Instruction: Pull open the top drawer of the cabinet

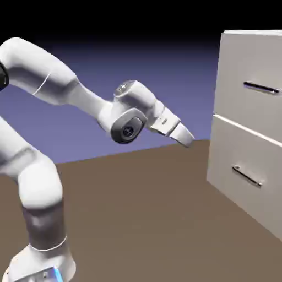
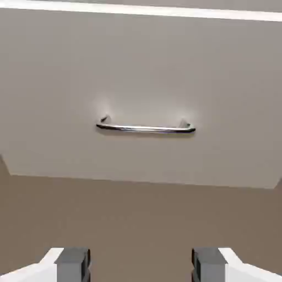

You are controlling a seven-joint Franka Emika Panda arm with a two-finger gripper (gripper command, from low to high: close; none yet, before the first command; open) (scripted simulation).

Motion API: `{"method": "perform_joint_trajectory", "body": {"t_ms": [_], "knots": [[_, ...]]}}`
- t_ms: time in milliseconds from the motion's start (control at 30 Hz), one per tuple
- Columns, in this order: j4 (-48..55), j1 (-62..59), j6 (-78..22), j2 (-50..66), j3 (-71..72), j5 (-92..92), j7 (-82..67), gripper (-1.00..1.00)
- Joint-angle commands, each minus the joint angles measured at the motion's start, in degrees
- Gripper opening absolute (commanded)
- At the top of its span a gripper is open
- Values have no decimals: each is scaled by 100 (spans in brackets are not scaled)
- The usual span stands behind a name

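Note:
The cabinet [image 1: 220,165] stands at the exterior view's right, pale grey, with two stacked fronts. The top drawer [image 1: 237,66] looks flush with the cabinet, and its dark bar handle [image 1: 261,87] is free. My gripper [image 1: 187,137] hangs well to the left of the cabinet, level with the seam between the fronts and tilted downward. In the hand view the gripper [image 2: 141,264] is open with nothing between its grey fingertips [image 2: 72,263]. That view faces the lower drawer front [image 2: 141,66] and its handle [image 2: 145,128], still some way off.
The lower drawer's bar handle [image 1: 246,176] sits below the top one. The brown table [image 1: 137,209] runs from the arm's base to the cabinet's foot. The arm's elbow and forearm [image 1: 66,88] arch across the upper left.

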Motion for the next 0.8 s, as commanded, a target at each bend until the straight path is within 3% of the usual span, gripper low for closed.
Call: {"method": "perform_joint_trajectory", "body": {"t_ms": [0,767], "knots": [[83,-185,-67,-97,111,250,-240,0],[2001,-4424,-1604,-2336,2654,5981,-5753,0]]}}
